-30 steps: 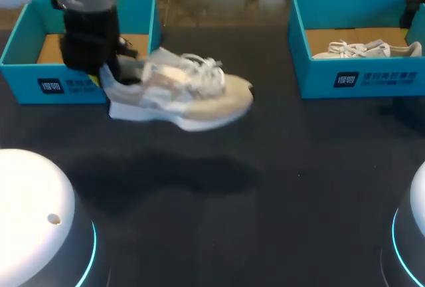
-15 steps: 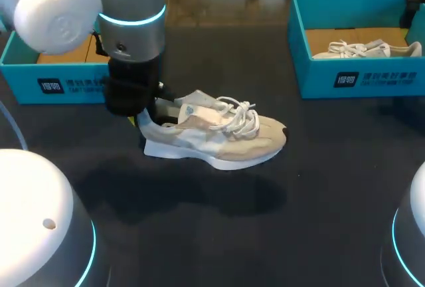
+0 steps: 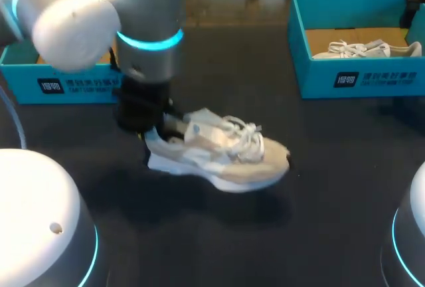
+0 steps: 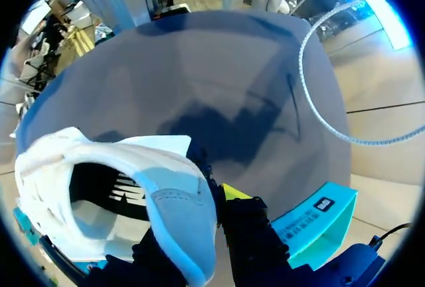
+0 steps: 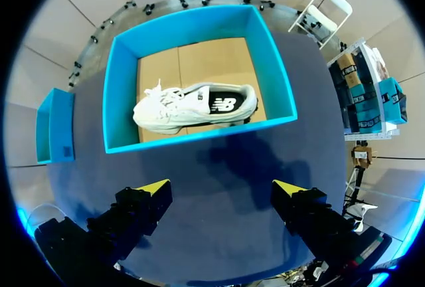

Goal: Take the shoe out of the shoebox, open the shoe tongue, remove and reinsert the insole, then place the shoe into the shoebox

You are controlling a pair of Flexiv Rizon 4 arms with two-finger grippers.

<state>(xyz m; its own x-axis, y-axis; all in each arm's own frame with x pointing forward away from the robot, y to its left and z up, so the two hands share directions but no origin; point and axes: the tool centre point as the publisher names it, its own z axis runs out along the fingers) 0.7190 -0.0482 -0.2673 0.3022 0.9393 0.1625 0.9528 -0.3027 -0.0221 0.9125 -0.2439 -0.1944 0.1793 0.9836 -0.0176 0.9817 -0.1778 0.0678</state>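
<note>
Our left gripper (image 3: 151,139) is clamped on the heel of the shoe (image 3: 222,155), just left of frame centre, toe pointing right. The shoebox (image 3: 66,86) is at upper left. Our right gripper (image 5: 222,189) has its fingers spread wide, gripping nothing.
</note>
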